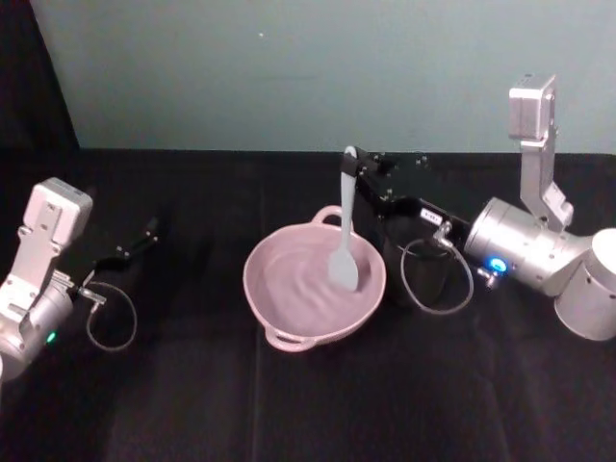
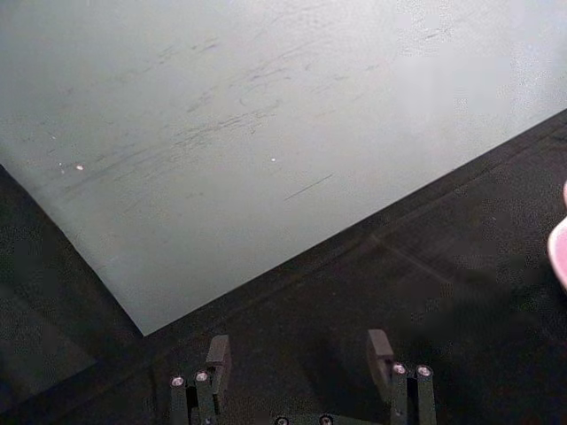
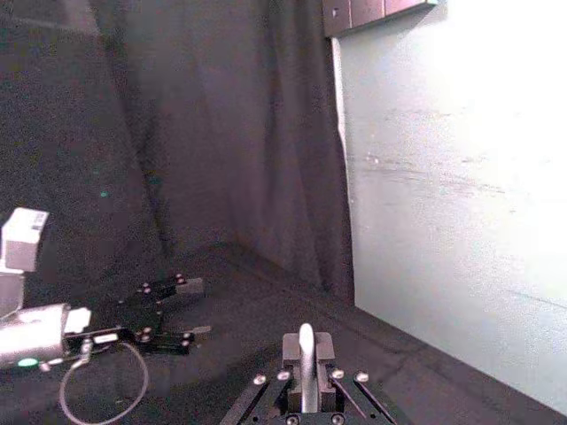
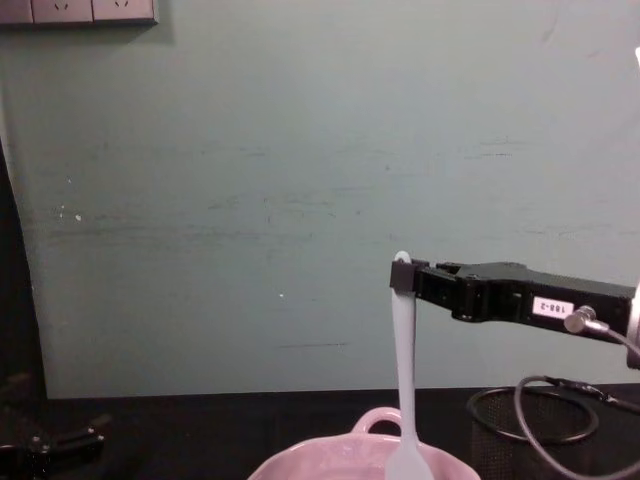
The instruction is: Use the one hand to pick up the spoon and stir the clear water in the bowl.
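The right pincer [image 1: 356,166] is clamped on the spoon [image 1: 344,236] at its handle top; the blade dips into the water [image 1: 298,289] in the pink bowl [image 1: 248,284] on the counter [image 1: 192,404]; the white label [image 4: 553,308] is partly readable; the left pincer [image 2: 299,347] idles, spread apart.

I count one pink bowl [image 1: 254,292], one white spoon [image 1: 344,243] and one black mesh cup [image 1: 430,281] on my worktop [image 1: 192,404]. There are two grippers, the left gripper [image 1: 138,243] and the right gripper [image 1: 360,164].
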You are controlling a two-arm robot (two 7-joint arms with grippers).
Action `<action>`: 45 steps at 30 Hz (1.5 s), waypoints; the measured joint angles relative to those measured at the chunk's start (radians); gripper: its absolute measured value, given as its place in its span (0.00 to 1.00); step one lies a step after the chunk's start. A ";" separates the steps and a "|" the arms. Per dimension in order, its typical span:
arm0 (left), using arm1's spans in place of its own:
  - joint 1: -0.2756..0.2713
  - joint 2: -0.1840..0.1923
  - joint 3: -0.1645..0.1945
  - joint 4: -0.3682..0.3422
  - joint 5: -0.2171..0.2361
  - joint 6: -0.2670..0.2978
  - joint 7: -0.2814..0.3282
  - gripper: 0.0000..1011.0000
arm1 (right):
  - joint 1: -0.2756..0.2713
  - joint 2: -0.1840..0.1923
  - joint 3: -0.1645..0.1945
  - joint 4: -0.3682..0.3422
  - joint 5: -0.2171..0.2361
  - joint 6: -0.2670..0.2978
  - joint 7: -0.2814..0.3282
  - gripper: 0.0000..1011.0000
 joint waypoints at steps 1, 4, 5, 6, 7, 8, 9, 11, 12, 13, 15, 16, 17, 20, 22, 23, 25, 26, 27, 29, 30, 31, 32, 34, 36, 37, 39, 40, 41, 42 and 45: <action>0.000 0.000 0.000 0.000 0.000 0.000 0.000 1.00 | -0.005 0.002 0.000 -0.007 0.001 0.001 -0.001 0.10; 0.000 0.000 0.000 0.000 0.000 0.000 0.000 1.00 | -0.021 0.003 -0.004 -0.031 0.002 0.005 -0.001 0.10; 0.000 0.000 0.000 0.000 0.000 0.000 0.000 1.00 | -0.023 0.003 -0.006 -0.035 0.002 0.006 -0.002 0.10; 0.000 0.000 0.000 0.000 0.000 0.000 0.000 1.00 | -0.025 0.000 -0.012 -0.042 0.002 0.007 -0.001 0.10; 0.000 0.000 0.000 0.000 0.000 0.000 0.000 1.00 | -0.025 -0.003 -0.016 -0.044 0.002 0.007 -0.001 0.10; 0.000 0.000 0.000 0.000 0.000 0.000 0.000 1.00 | -0.025 -0.006 -0.020 -0.045 0.002 0.007 -0.001 0.10; 0.000 0.000 0.000 0.000 0.000 0.000 0.000 1.00 | -0.025 -0.009 -0.022 -0.046 0.002 0.007 0.000 0.10; 0.000 0.000 0.000 0.000 0.000 0.000 0.000 1.00 | -0.022 -0.020 -0.034 -0.045 0.001 0.006 0.007 0.10; 0.000 0.000 0.000 0.000 0.000 0.000 0.000 1.00 | -0.014 -0.030 -0.043 -0.040 0.000 0.005 0.013 0.10; 0.000 0.000 0.000 0.000 0.000 0.000 0.000 1.00 | -0.011 -0.034 -0.046 -0.038 0.000 0.005 0.015 0.10; 0.000 0.000 0.000 0.000 0.000 0.000 0.000 1.00 | -0.002 -0.043 -0.056 -0.028 -0.002 0.004 0.021 0.10; 0.000 0.000 0.000 0.000 0.000 0.000 0.000 1.00 | 0.002 -0.048 -0.060 -0.023 -0.003 0.004 0.024 0.10; 0.000 0.000 0.000 0.000 0.000 0.000 0.000 1.00 | 0.014 -0.058 -0.069 -0.009 -0.004 0.003 0.031 0.10; 0.000 0.000 0.000 0.000 0.000 0.000 0.000 1.00 | 0.034 -0.075 -0.080 0.014 -0.007 0.000 0.042 0.10; 0.000 0.000 0.000 0.000 0.000 0.000 0.000 1.00 | 0.055 -0.090 -0.091 0.042 -0.010 -0.004 0.053 0.10; 0.000 0.000 0.000 0.000 0.000 0.000 0.000 1.00 | 0.070 -0.100 -0.096 0.063 -0.012 -0.007 0.058 0.10; 0.000 0.000 0.000 0.000 0.000 0.000 0.000 1.00 | 0.086 -0.110 -0.099 0.084 -0.013 -0.011 0.064 0.10; 0.000 0.000 0.000 0.000 0.000 0.000 0.000 1.00 | 0.101 -0.118 -0.101 0.109 -0.013 -0.015 0.071 0.10; 0.000 0.000 0.000 0.000 0.000 0.000 0.000 1.00 | 0.107 -0.122 -0.102 0.120 -0.014 -0.017 0.073 0.10; 0.000 0.000 0.000 0.000 0.000 0.000 0.000 1.00 | 0.121 -0.129 -0.104 0.141 -0.014 -0.021 0.079 0.10; 0.000 0.000 0.000 0.000 0.000 0.000 0.000 1.00 | 0.133 -0.135 -0.104 0.161 -0.016 -0.023 0.084 0.10; 0.000 0.000 0.000 0.000 0.000 0.000 0.000 1.00 | 0.140 -0.137 -0.105 0.171 -0.017 -0.023 0.086 0.10; 0.000 0.000 0.000 0.000 0.000 0.000 0.000 1.00 | 0.146 -0.139 -0.105 0.180 -0.018 -0.024 0.087 0.10; 0.000 0.000 0.000 0.000 0.000 0.000 0.000 1.00 | 0.159 -0.141 -0.103 0.201 -0.019 -0.027 0.092 0.10; 0.000 0.000 0.000 0.000 0.000 0.000 0.000 1.00 | 0.166 -0.141 -0.099 0.214 -0.020 -0.028 0.093 0.10; 0.000 0.000 0.000 0.000 0.000 0.000 0.000 1.00 | 0.170 -0.138 -0.094 0.221 -0.020 -0.029 0.092 0.10; 0.000 0.000 0.000 0.000 0.000 0.000 0.000 1.00 | 0.170 -0.130 -0.085 0.222 -0.020 -0.029 0.090 0.10; 0.000 0.000 0.000 0.000 0.000 0.000 0.000 1.00 | 0.169 -0.127 -0.082 0.220 -0.020 -0.029 0.088 0.10; 0.000 0.000 0.000 0.000 0.000 0.000 0.000 1.00 | 0.167 -0.123 -0.079 0.217 -0.020 -0.029 0.085 0.10; 0.000 0.000 0.000 0.000 0.000 0.000 0.000 1.00 | 0.159 -0.114 -0.071 0.206 -0.020 -0.029 0.078 0.10; 0.000 0.000 0.000 0.000 0.000 0.000 0.000 1.00 | 0.143 -0.097 -0.056 0.186 -0.018 -0.027 0.065 0.10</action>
